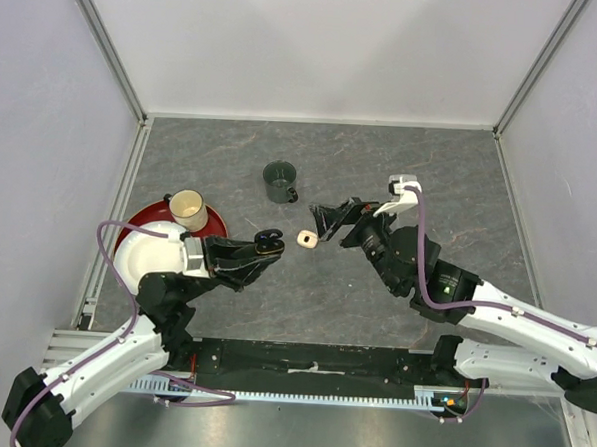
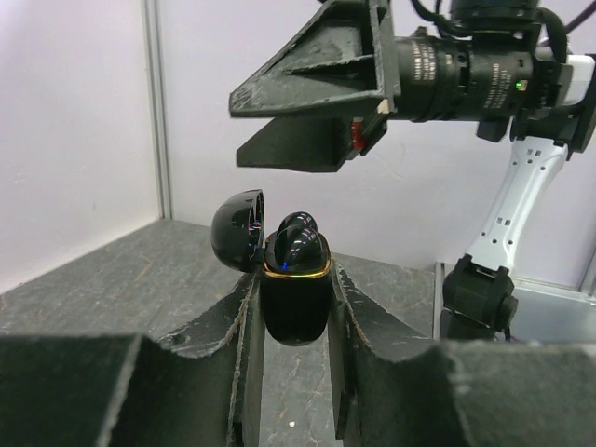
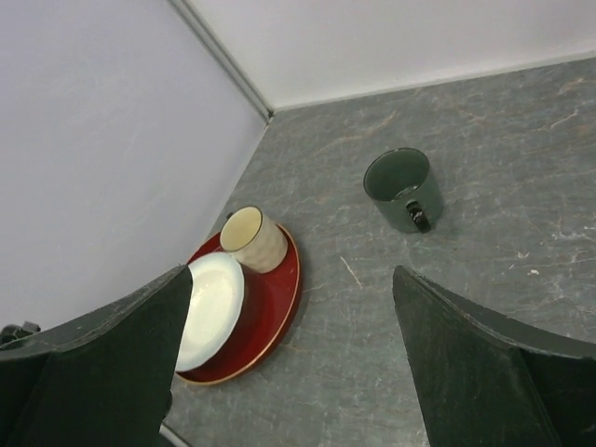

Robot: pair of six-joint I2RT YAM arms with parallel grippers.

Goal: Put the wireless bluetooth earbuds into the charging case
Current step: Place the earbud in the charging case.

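Observation:
My left gripper (image 2: pixel 295 307) is shut on a black charging case (image 2: pixel 295 303) with a gold rim, held upright above the table. Its lid (image 2: pixel 237 228) is hinged open to the left. A glossy black earbud (image 2: pixel 298 244) sits in the case's top. In the top view the left gripper (image 1: pixel 265 248) and the charging case (image 1: pixel 270 241) are at centre-left. My right gripper (image 1: pixel 320 225) hangs open just right of and above the case, and its fingers (image 2: pixel 312 102) are empty. A small cream-white piece (image 1: pixel 306 240) lies on the table between the grippers; I cannot tell what it is.
A dark green mug (image 1: pixel 279 181) stands at the back centre, also in the right wrist view (image 3: pixel 402 188). At the left a red plate (image 1: pixel 214 222) carries a cream cup (image 1: pixel 188 209) and a white bowl (image 1: pixel 147 253). Walls enclose the grey table.

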